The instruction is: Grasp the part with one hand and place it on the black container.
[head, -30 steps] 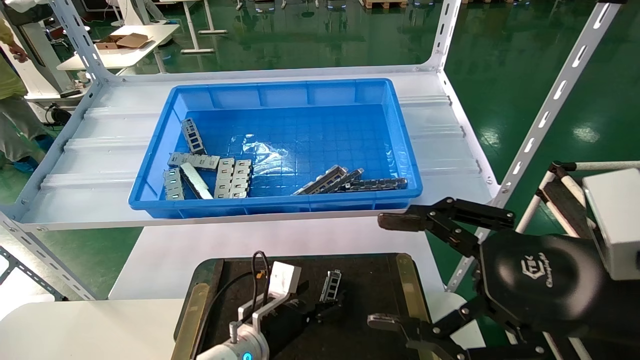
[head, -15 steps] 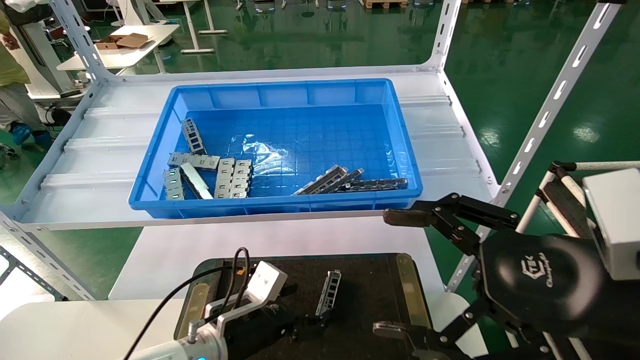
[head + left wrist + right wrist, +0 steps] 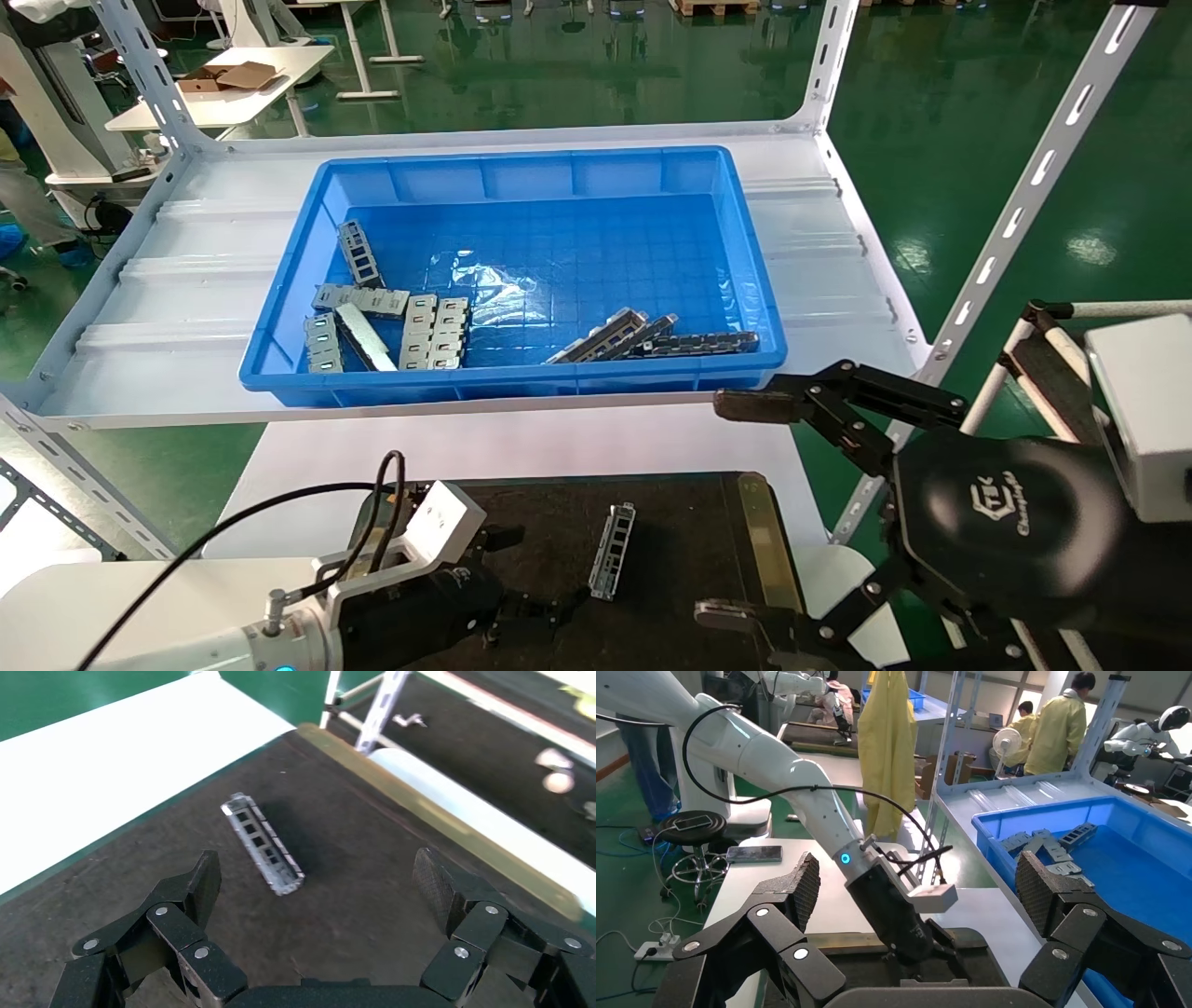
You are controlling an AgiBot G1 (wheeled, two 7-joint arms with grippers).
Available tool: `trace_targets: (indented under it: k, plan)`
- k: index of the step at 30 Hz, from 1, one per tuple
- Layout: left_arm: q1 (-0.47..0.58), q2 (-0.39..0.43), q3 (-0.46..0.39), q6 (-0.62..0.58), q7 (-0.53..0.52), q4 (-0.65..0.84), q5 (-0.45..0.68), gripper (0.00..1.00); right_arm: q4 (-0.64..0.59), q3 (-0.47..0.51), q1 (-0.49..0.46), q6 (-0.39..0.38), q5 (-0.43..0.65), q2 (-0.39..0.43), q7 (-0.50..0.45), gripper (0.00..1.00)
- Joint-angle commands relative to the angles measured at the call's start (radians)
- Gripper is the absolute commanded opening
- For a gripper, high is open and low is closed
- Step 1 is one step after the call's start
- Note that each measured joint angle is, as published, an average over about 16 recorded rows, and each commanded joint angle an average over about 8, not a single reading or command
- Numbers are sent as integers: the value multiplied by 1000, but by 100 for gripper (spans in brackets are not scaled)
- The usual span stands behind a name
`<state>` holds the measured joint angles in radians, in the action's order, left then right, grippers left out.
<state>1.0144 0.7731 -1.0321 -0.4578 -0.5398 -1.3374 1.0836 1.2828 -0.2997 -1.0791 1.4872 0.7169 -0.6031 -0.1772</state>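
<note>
The part is a slim silver channel with rectangular cut-outs. It lies flat and free on the black container, a felt-like tray with brass strips. In the left wrist view the part lies on the dark surface ahead of the jaws. My left gripper is open and empty, low over the container, a short way left of the part; it also shows in the left wrist view. My right gripper hangs open and empty at the container's right edge.
A blue plastic bin stands on the white shelf behind the container. It holds flat silver plates at its left and darker long strips at its front right. White slotted shelf posts rise at the right.
My left gripper has drawn back to the left and toward me, away from the part. The part stays lying on the black container. My right gripper has barely moved.
</note>
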Motion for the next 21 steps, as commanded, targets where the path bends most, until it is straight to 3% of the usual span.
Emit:
trace_targets:
  k: [1, 10, 17, 21]
  plan:
    - [-3, -16, 27, -47, 36, -2, -33, 100, 0, 0, 0, 0, 0, 0, 0, 100]
    - [-50, -58, 151, -315, 286, 28, -225, 100, 0, -1, 0, 0, 0, 0, 0, 100]
    - [-98, -45, 248, -534, 505, 137, -388, 100, 0, -1, 0, 0, -1, 0, 0, 100]
    - [-105, -35, 266, -593, 558, 188, -419, 100, 0, -1, 0, 0, -1, 0, 1, 100]
